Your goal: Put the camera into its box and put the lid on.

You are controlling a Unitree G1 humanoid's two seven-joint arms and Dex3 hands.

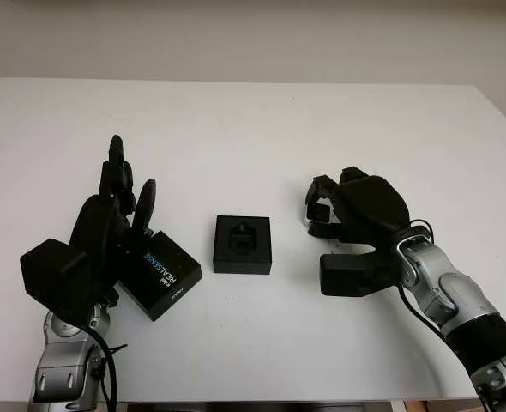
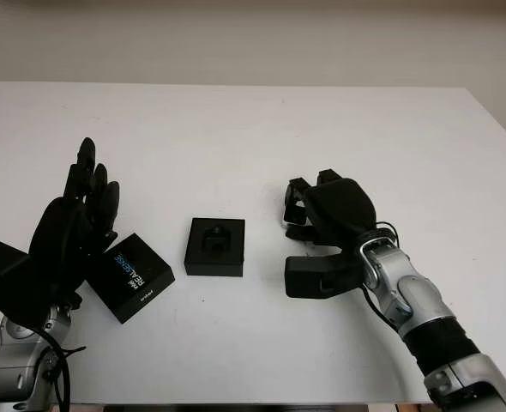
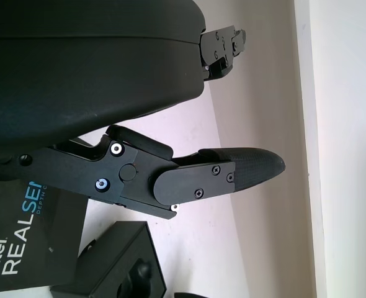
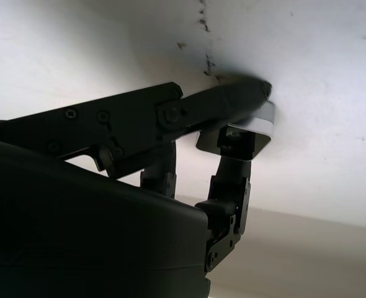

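Fingers of your left hand point away from you above the near left part of the white tabletop, straightened and holding nothing; that hand is open. Just beside it, touching the tabletop, lies the black lid, printed with "REALSENSE" and turned at an angle. Right of the lid, near the middle, sits the open black box with a dark moulded insert inside. Further right, your right hand is lowered to the tabletop, its fingers curled and pinching the camera, a small silver-edged piece. From the head camera, the camera shows as a pale glint at the fingertips, well apart from the box.
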